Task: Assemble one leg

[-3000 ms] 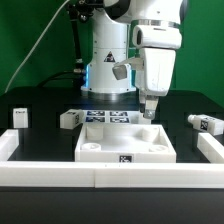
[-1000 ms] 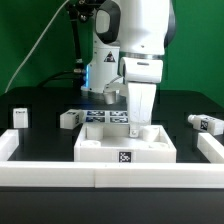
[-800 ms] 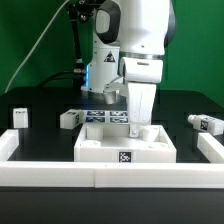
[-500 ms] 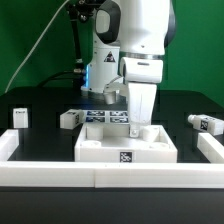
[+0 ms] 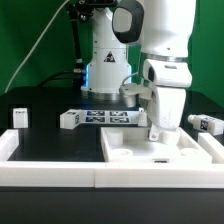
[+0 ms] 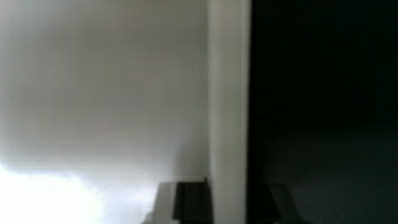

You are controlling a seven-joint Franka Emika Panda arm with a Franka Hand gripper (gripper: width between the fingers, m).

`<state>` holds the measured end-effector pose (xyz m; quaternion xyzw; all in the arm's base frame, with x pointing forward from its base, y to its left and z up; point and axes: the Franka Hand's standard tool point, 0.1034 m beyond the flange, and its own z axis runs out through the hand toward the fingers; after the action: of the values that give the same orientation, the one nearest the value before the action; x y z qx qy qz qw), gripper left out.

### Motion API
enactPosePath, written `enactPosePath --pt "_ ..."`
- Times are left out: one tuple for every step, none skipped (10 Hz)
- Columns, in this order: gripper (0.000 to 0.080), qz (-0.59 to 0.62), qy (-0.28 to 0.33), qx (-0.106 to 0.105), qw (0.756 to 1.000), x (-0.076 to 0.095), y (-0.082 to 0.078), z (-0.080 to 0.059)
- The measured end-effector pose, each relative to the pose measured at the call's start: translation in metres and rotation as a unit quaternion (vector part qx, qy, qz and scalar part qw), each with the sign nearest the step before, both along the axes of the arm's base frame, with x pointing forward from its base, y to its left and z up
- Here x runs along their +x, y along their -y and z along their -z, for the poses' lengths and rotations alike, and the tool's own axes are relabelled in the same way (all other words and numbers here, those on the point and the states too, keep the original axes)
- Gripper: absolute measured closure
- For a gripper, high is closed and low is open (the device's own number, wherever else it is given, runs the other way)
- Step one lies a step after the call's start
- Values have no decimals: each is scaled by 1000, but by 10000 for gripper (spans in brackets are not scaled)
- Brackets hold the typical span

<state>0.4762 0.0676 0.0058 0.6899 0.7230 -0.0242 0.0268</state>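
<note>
gripper [image 5: 155,131] — low at rear wall of large white square part [image 5: 160,152]; pinching it | leg [image 5: 68,119] — on black table [image 5: 50,142], just beside marker board [image 5: 106,117], exterior view's left, well apart from gripper

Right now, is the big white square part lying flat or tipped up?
Flat: the square part lies level on the table, with no edge raised.
</note>
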Motion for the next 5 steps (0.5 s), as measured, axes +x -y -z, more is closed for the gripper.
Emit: enactPosePath --pt "740 3 1 2 1000 3 -9 0" --pt "740 11 1 2 1000 6 -17 0" --pt "739 23 2 3 1000 8 -23 0" --pt "739 30 2 2 1000 9 -23 0" --pt "739 35 3 2 999 9 -23 0"
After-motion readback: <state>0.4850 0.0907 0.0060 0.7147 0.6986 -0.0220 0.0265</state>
